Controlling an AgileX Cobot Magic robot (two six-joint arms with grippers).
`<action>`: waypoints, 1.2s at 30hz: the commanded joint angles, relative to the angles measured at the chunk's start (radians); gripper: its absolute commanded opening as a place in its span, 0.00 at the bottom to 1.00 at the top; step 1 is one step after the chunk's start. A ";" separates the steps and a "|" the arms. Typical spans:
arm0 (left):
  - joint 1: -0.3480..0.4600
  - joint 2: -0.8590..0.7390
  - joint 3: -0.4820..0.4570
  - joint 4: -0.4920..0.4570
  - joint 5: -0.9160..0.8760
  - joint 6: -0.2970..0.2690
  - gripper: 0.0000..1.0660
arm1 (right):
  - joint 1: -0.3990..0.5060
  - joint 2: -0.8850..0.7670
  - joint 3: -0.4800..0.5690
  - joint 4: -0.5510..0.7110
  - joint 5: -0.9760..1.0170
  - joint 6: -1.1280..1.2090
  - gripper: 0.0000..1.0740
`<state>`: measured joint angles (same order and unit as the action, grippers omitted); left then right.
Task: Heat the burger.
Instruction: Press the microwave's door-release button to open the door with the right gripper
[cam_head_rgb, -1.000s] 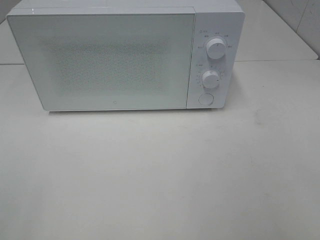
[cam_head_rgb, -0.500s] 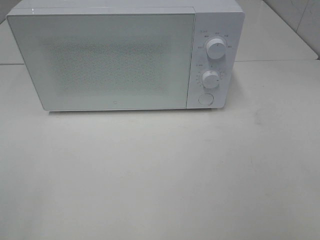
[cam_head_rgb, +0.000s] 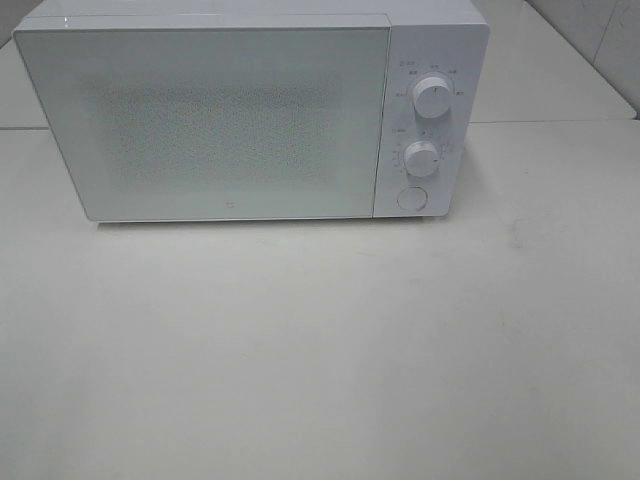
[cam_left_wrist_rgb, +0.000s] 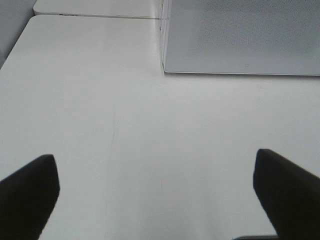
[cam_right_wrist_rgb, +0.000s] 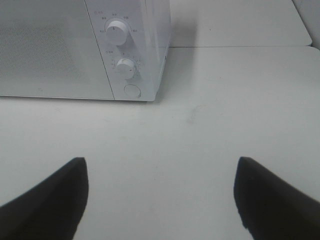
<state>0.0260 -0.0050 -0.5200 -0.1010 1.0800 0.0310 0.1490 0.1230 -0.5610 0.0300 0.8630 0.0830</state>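
The burger is out of view in every frame. A white microwave (cam_head_rgb: 250, 110) stands at the back of the table with its door (cam_head_rgb: 205, 120) shut; it also shows as microwave (cam_left_wrist_rgb: 240, 37) and microwave (cam_right_wrist_rgb: 80, 47). My left gripper (cam_left_wrist_rgb: 155, 192) is open over bare table, well in front of the microwave's left corner. My right gripper (cam_right_wrist_rgb: 160, 192) is open too, nothing between its fingers, in front of the control panel. Neither arm shows in the exterior high view.
The control panel carries an upper knob (cam_head_rgb: 432, 96), a lower knob (cam_head_rgb: 422, 158) and a round button (cam_head_rgb: 411, 198). The white tabletop (cam_head_rgb: 320, 350) spreads in front. A seam runs across the table behind the microwave, and a tiled wall corner sits at the far right.
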 joint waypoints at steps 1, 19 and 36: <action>0.003 -0.015 0.004 -0.007 -0.012 0.001 0.92 | -0.006 0.078 0.000 0.000 -0.111 0.001 0.71; 0.003 -0.015 0.004 -0.007 -0.012 0.001 0.92 | -0.006 0.538 0.075 -0.002 -0.695 0.011 0.71; 0.003 -0.015 0.004 -0.007 -0.012 0.001 0.92 | -0.003 0.924 0.272 0.004 -1.446 -0.074 0.71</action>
<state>0.0260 -0.0050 -0.5200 -0.1010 1.0800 0.0310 0.1490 0.9960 -0.3060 0.0310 -0.4730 0.0490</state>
